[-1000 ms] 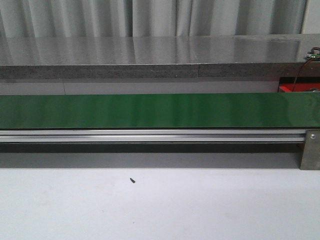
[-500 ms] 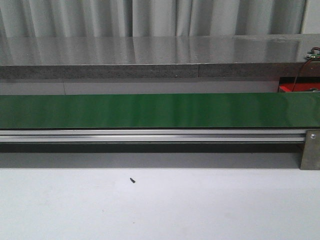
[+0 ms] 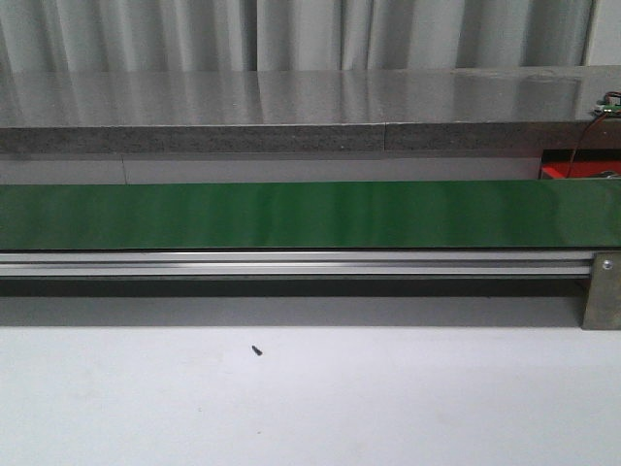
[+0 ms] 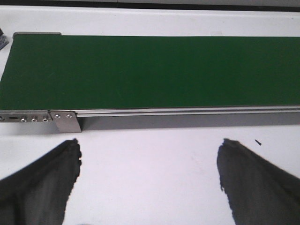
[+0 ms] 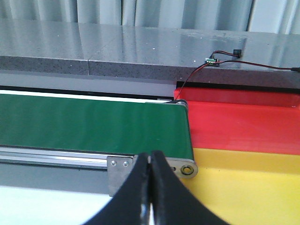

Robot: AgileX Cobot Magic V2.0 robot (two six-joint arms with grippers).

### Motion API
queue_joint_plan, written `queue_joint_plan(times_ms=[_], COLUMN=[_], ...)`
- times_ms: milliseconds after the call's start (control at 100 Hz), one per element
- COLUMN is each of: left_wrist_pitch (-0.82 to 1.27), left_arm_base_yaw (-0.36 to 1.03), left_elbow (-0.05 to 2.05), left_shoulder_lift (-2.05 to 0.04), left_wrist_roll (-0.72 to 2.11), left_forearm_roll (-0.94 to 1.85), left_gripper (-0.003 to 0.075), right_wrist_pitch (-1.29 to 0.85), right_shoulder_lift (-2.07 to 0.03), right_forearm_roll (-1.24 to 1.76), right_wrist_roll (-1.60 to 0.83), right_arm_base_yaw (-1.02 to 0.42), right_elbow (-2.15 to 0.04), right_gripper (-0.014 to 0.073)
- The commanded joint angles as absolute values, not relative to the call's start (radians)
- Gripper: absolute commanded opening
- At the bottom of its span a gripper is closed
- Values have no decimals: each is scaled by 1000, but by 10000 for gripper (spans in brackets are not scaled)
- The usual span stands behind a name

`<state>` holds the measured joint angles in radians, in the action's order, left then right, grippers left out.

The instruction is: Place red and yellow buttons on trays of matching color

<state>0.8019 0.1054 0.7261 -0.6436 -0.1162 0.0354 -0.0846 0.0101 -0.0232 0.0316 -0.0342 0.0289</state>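
A long green conveyor belt runs across the front view, carried on a silver aluminium rail with a metal end bracket at the robot's right. Behind it lies a grey speckled stone ledge. A small dark speck rests on the white table surface in front of the rail.

The left gripper hangs above the white table just short of the belt, its two dark fingers spread wide apart with nothing between them. The right gripper has its fingers pressed together at the tips, holding nothing.

In the right wrist view, the red tray sits just beyond the belt's end roller, and the yellow tray adjoins it on the near side. No red or yellow button shows in any view. A red and black wire leads to a small green circuit board on the ledge.
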Motion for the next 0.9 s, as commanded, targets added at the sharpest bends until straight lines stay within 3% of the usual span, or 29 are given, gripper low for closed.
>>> queue_joint_plan(times_ms=[0,200,670,890], left_wrist_pitch=[745,778,670,597], left_arm_base_yaw=[103,20,-482,-535], left_elbow=[763,788,922,923], left_shoulder_lift=[-655,-745,-1162,-1355], left_wrist_roll=[-248,-353,-314,-314], left_forearm_roll=[-41,-173,-173,-173], left_gripper=[575,575,574,565], right_wrist_pitch=[-11,-11,-11,-11], right_shoulder_lift=[27,27,27,27], right_forearm_roll=[-32,-32,-32,-32], right_wrist_roll=[30,30,30,30], right_arm_base_yaw=[-33,-33,-33,-33], right_elbow=[10,10,10,10], right_gripper=[-68,-68,-68,-68])
